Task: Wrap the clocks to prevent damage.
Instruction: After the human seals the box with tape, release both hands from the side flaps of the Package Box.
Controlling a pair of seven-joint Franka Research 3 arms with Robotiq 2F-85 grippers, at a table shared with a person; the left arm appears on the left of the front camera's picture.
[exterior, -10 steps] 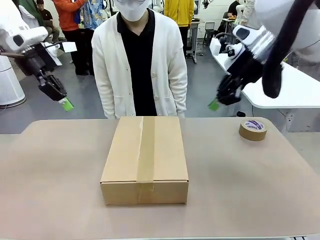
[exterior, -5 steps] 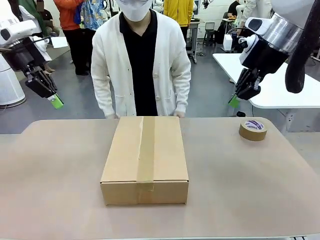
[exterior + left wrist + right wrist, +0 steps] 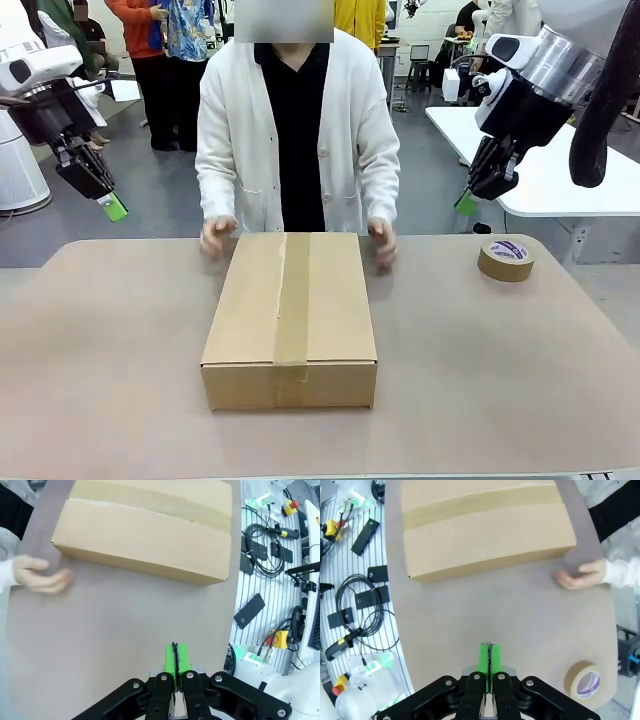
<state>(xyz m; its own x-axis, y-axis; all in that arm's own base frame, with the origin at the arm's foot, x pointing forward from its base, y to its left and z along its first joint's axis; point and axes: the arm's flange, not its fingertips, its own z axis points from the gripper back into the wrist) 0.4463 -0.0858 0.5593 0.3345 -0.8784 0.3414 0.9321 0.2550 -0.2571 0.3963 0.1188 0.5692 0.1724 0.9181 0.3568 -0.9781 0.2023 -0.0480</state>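
Cardboard box (image 3: pixel 290 318), sealed with tape, is centred on the table (image 3: pixel 480 360), with the person's hands (image 3: pixel 217 235) placed at its far corners. Left gripper (image 3: pixel 112 207) and right gripper (image 3: pixel 466 202) are raised at either side, pads pressed together, nothing held. Tape roll (image 3: pixel 506 259) lies near the right edge.

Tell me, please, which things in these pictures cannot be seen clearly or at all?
- Contents of the cardboard box: hidden in every view, its flaps are taped shut.
- Print on the tape roll: too small in the front view.
- Person's hands: motion-blurred in the front view.
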